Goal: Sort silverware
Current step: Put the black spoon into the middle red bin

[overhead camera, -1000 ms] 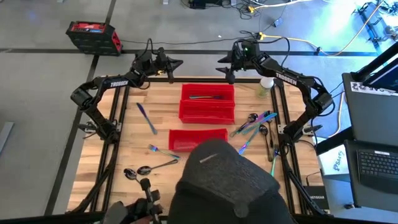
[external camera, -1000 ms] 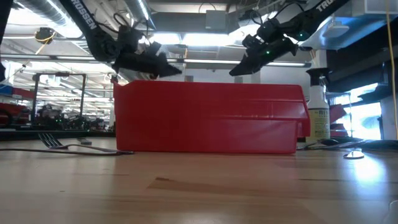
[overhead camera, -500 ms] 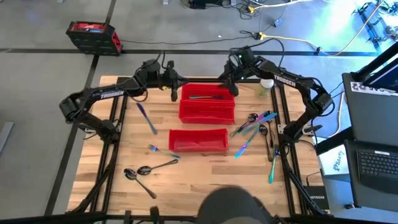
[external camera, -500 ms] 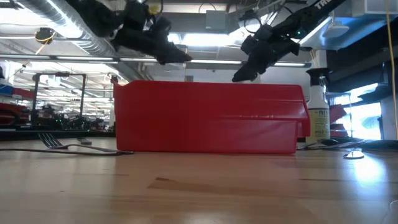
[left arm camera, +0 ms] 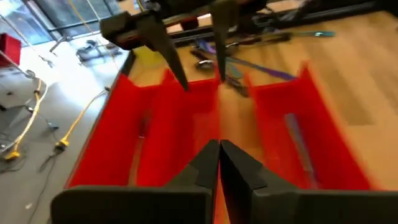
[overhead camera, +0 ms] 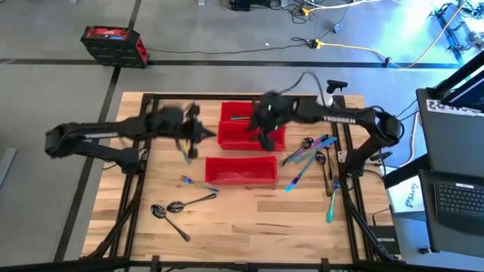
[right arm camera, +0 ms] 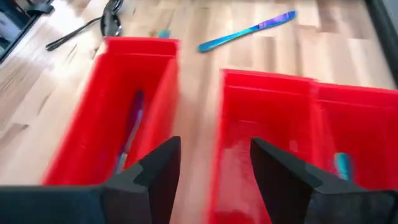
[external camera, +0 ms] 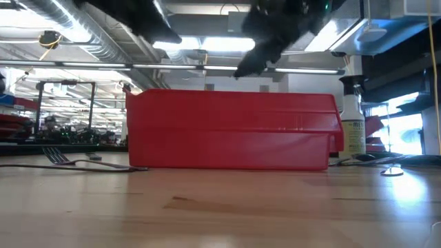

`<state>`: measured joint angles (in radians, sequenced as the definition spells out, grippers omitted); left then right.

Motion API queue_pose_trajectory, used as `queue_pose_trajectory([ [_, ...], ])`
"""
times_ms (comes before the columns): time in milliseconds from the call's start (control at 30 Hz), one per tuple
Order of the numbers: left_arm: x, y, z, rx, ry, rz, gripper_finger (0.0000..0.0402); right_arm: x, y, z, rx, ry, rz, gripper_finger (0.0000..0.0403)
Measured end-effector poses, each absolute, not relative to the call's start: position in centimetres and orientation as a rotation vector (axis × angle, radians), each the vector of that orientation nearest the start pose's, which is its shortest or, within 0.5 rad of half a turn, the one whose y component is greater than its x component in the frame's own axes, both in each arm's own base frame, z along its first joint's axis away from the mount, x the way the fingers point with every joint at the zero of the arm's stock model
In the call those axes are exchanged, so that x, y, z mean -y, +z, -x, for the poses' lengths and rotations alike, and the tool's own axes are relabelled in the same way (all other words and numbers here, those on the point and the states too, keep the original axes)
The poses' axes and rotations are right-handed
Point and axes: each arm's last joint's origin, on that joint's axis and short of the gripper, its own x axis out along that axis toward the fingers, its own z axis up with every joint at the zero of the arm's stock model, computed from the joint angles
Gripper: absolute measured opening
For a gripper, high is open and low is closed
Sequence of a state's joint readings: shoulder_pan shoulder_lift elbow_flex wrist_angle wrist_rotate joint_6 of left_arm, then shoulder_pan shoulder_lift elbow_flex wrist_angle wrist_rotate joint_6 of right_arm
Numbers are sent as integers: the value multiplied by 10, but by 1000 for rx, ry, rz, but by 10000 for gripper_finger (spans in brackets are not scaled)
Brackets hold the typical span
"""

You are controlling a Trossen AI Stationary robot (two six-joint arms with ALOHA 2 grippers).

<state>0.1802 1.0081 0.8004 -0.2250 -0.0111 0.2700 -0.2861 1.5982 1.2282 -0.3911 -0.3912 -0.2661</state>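
Two red bins (overhead camera: 252,125) stand side by side at the table's far middle, and a third (overhead camera: 240,170) lies nearer. The far bin holds a teal piece (right arm camera: 341,165); the near bin holds a purple one (right arm camera: 130,134). Loose silverware lies on the wood: a blue knife (right arm camera: 249,31), a fork (overhead camera: 198,183) and two spoons (overhead camera: 170,208) at left, a cluster (overhead camera: 306,151) at right. My left gripper (overhead camera: 200,136), shut and empty, hangs left of the bins. My right gripper (right arm camera: 214,168) is open and empty above the far bins.
A clear spray bottle (external camera: 353,131) stands at the far right corner. A lone knife (overhead camera: 333,204) lies near the left rail. Black frame rails run along the table's edges. Bare wood lies along the near edge.
Both grippers have swung in from the far edge toward the near edge, fast enough to blur. The left one has come in beside the bins' left side; the right one has come over the far bins, going slightly left. A person's head at the near edge has left the view.
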Motion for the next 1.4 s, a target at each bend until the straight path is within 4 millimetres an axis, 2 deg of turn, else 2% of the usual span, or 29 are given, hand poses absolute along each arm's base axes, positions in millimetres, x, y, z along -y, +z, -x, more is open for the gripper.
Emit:
queue_pose_trajectory([
  [133, 9, 285, -197, -398, 159, -175, 0, 27, 279, -347, -654, 200, 78, 177],
  [200, 29, 278, -188, -385, 165, -159, 0, 5, 281, -350, -632, 203, 100, 177],
  [367, 69, 265, -174, -376, 143, -90, 0, -29, 283, -351, -610, 199, 76, 177],
  [467, 85, 256, -168, -388, 123, -28, 0, -43, 285, -353, -571, 226, 60, 177],
  [600, 101, 245, -161, -419, 82, 65, 0, -58, 285, -354, -529, 284, 187, 177],
  [733, 111, 242, -155, -438, 75, 187, 0, -61, 285, -356, -495, 342, 274, 177],
  [900, 124, 231, -152, -534, 36, 383, 0, -61, 277, -362, -495, 353, 294, 177],
  [1100, 148, 216, -147, -646, -4, 546, 0, -74, 265, -378, -409, 392, 350, 177],
  [1267, 169, 199, -135, -791, -53, 603, 0, -101, 265, -397, -340, 441, 355, 177],
  [1400, 179, 187, -126, -848, -30, 590, 0, -121, 260, -421, -339, 453, 366, 177],
])
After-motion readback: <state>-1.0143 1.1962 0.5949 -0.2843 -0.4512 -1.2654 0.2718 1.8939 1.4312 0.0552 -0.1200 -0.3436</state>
